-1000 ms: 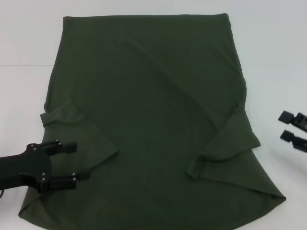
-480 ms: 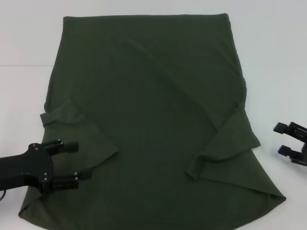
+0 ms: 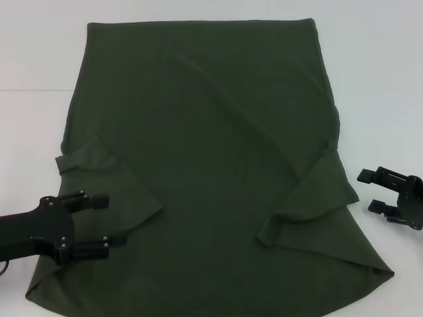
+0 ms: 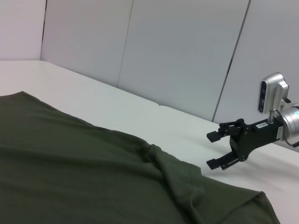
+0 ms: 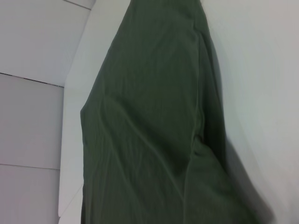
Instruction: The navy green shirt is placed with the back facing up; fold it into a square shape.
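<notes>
Shirt lies flat, plain olive, sleeves folded in; left gripper and right gripper fingers spread

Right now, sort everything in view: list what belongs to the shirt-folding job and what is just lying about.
Part of the job:
- olive green shirt, spread flat, both sleeves folded inward
- left claw, open, over the shirt's left sleeve
- right claw, open, beside the shirt's right edge

Just there:
- white table
- panelled wall
</notes>
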Tool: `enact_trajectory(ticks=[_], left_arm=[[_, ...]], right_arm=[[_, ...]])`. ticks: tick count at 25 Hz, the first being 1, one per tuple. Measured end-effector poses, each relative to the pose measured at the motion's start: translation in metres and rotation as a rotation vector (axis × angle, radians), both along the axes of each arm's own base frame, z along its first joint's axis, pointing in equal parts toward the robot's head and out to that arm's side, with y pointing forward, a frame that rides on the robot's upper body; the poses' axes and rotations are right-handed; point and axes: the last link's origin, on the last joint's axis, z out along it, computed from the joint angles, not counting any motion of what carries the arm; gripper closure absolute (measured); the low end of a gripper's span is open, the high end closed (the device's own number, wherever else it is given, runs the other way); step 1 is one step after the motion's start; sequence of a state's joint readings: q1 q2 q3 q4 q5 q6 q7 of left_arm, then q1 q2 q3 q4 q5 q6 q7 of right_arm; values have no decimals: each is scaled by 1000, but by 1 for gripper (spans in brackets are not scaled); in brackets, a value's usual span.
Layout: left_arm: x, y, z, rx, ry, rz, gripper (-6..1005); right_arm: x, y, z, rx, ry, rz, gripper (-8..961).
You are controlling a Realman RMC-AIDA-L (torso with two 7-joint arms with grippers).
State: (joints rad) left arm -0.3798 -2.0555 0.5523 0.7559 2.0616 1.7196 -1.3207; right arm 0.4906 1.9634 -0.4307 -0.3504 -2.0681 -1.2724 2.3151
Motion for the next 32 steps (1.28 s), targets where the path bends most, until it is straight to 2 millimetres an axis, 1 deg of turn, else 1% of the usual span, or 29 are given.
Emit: enact_trajectory(ticks=[11,20,32], left_arm=[[3,4,0,0,0,-12,122],[5,5,0,0,-1,-17,122],[7,7,-1,0,-2,-21,123]], right_arm=[[-7,12,-10,-16,-44,9,41],[-9,17,-14,-19,-72,9,52],[-18,25,-24,-33,-111,39,66]])
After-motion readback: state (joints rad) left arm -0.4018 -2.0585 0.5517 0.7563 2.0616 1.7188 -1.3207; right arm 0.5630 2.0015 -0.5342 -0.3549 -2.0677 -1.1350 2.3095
